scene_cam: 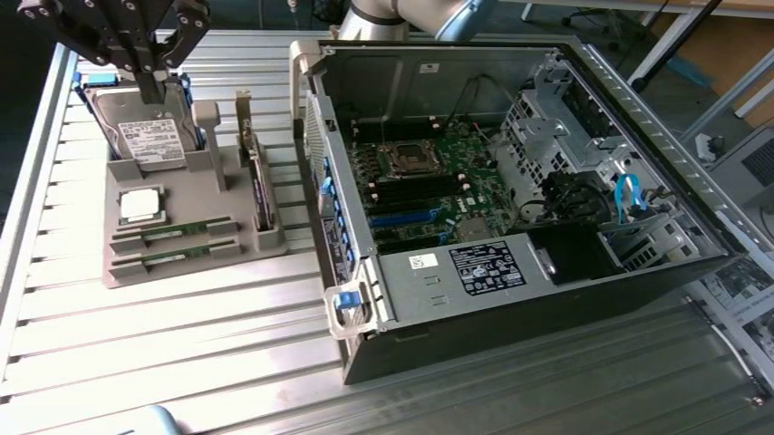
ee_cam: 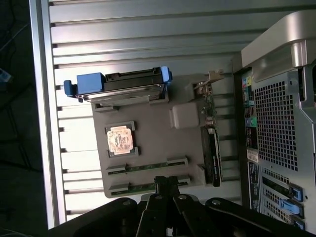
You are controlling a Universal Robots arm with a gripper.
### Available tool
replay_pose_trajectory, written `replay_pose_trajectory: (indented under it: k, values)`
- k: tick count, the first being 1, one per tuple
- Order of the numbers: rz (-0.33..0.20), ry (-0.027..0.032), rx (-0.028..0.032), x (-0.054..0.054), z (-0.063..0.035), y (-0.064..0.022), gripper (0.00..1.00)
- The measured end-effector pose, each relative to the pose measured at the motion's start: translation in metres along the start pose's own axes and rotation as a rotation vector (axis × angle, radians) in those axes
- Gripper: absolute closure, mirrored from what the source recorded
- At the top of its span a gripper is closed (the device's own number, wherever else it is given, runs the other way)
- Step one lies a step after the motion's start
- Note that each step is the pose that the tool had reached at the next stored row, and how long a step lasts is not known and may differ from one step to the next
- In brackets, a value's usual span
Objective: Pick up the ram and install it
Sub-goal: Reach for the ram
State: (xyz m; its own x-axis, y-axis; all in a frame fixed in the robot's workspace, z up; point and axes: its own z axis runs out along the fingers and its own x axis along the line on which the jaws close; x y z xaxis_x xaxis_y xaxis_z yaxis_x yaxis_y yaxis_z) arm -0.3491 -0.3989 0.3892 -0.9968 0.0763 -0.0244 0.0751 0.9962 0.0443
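- Exterior view: black gripper (scene_cam: 155, 89) hanging high over the back end of the grey tray (scene_cam: 194, 272), above the hard drive (scene_cam: 150, 136); fingers pressed together, nothing clamped between them.
- On the hard drive, a white label with black print, too small to read; blue carrier rails along both long sides.
- In front of the drive, square silver processor (scene_cam: 140, 205) in its own recess.
- Task's thing: 2 green sticks standing on edge in parallel slots at the tray's front edge, first ram stick (scene_cam: 181, 231) just beside the processor, second ram stick (scene_cam: 176, 256) next to it; both well apart from the gripper.
- On the tray's side towards the case, an expansion card (scene_cam: 259, 195) standing on edge.
- At the exterior view's right, open computer case (scene_cam: 677, 136) lying on the slatted metal table (scene_cam: 181, 362); green motherboard (scene_cam: 448, 181) exposed, blue cable (scene_cam: 625, 196) near the drive cage.
- On the grey metal housing at the case's front, a black label (scene_cam: 484, 268) with white print and a small white sticker (scene_cam: 420, 261); no brand legible.
- Wrist view: gripper (ee_cam: 167, 181) with fingers together and empty, tips in line with the second ram stick (ee_cam: 140, 187); whether touching, cannot tell.
- First ram stick (ee_cam: 148, 167) between that one and the processor (ee_cam: 120, 139).
- Hard drive (ee_cam: 121, 88) with blue rails at the tray's (ee_cam: 158, 143) far end; card (ee_cam: 214, 158) on edge beside the case's perforated rear panel (ee_cam: 276, 123).
- Coloured ports and small stickers on that panel, unreadable.
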Motion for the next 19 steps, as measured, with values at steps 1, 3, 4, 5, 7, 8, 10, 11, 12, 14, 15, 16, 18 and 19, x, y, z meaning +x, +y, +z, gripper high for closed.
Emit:
replay_pose_trajectory:
  k: [1, 3, 4, 5, 7, 8, 10, 11, 12, 14, 15, 16, 18, 19]
  values:
    - [0.0, -0.0002, -0.0001, 0.001, 0.0001, -0.0001, 0.89]
    - [0.0, 0.0, 0.0, 0.003, 0.0, -0.0003, 0.89]
    - [0.0, -0.0001, -0.0001, 0.005, 0.0001, -0.0004, 0.89]
    - [0.0, -0.0001, 0.0, 0.005, 0.0, -0.0004, 0.89]
    - [0.0, -0.0002, -0.0001, 0.008, 0.0001, -0.0006, 0.89]
    - [0.0, -0.0001, -0.0001, 0.009, 0.0001, -0.0007, 0.89]
    - [0.0, 0.0, 0.0, 0.011, 0.0, -0.0009, 0.89]
    - [0.0, 0.0, 0.0, 0.013, 0.0, -0.001, 0.89]
    - [0.0, 0.0, 0.0, 0.014, 0.0, -0.0011, 0.89]
    - [0.0, 0.0, 0.0, 0.018, 0.0, -0.0014, 0.89]
    - [0.0, -0.0001, -0.0001, 0.019, 0.0, -0.0015, 0.89]
    - [0.0, 0.0, -0.0001, 0.021, 0.0, -0.0016, 0.89]
    - [0.0, -0.0001, -0.0001, 0.026, 0.0, -0.002, 0.89]
    - [0.0, -0.0001, -0.0001, 0.028, 0.0, -0.0021, 0.89]
